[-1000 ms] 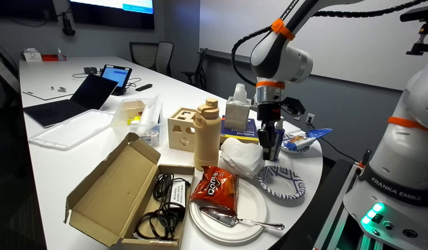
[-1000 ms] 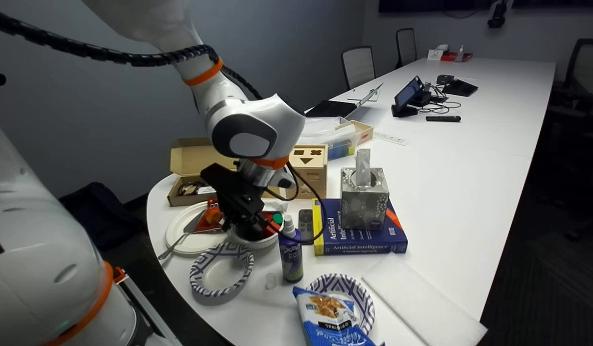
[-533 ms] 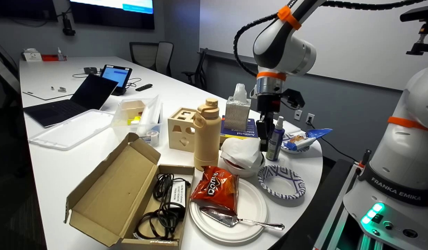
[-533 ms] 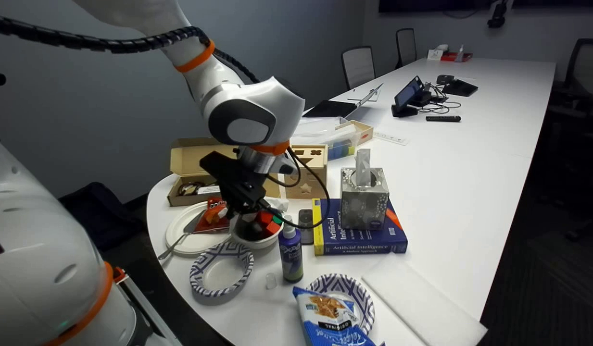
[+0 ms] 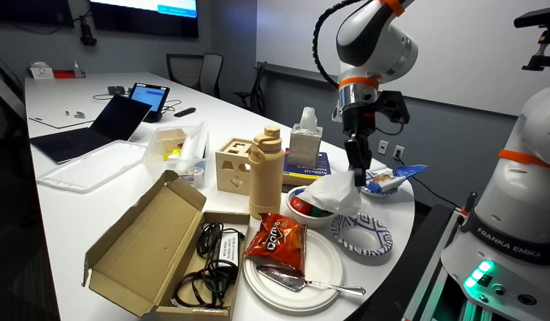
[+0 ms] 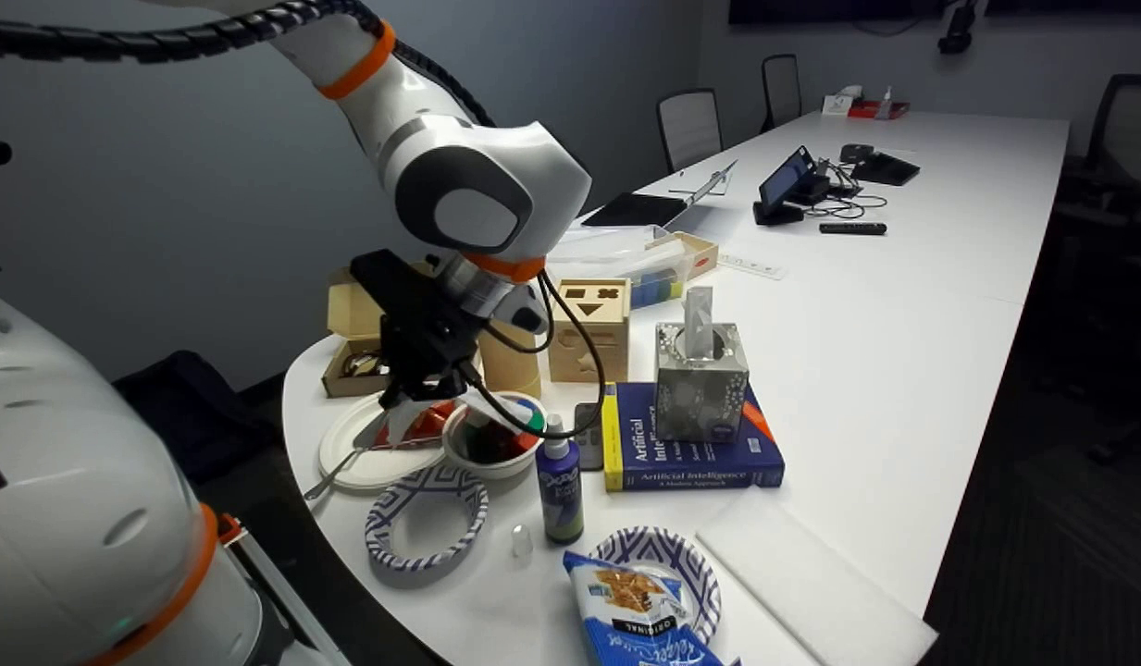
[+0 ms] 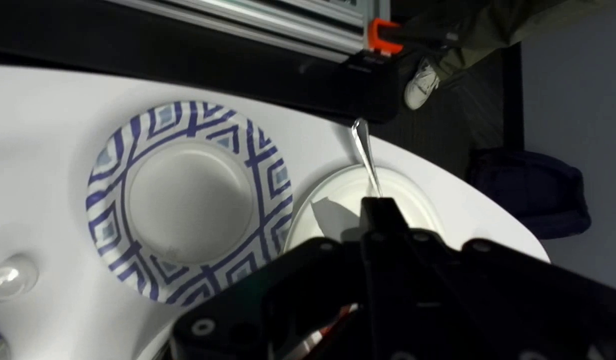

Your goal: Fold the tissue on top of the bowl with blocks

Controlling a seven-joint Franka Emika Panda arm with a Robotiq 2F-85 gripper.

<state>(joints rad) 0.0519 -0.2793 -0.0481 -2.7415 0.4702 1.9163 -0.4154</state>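
Observation:
The white tissue [image 5: 332, 191] stretches from my gripper [image 5: 360, 180] back over part of the small white bowl [image 5: 305, 219]. My gripper is shut on its edge, above and beside the bowl. In an exterior view the gripper [image 6: 396, 396] holds the tissue [image 6: 489, 405] over the bowl's far side. The bowl [image 6: 498, 470] stands upright on the table. Red blocks [image 5: 300, 206] and a green one [image 5: 318, 212] show inside it, partly under the tissue. In the wrist view the closed fingertips [image 7: 380, 212] have a shaded piece of tissue [image 7: 332, 217] beside them.
A blue-and-white striped dish [image 5: 341, 247] lies near the bowl. A large white plate [image 5: 268, 296] holds a red snack bag [image 5: 278, 240] and a cake server [image 5: 317, 284]. A tan bottle [image 5: 266, 178] and a purple spray bottle [image 6: 561, 490] stand by the bowl.
My gripper has risen and moved away from the bowl, toward the striped dish side. The tissue has lifted and been pulled along, uncovering part of the bowl and its blocks.

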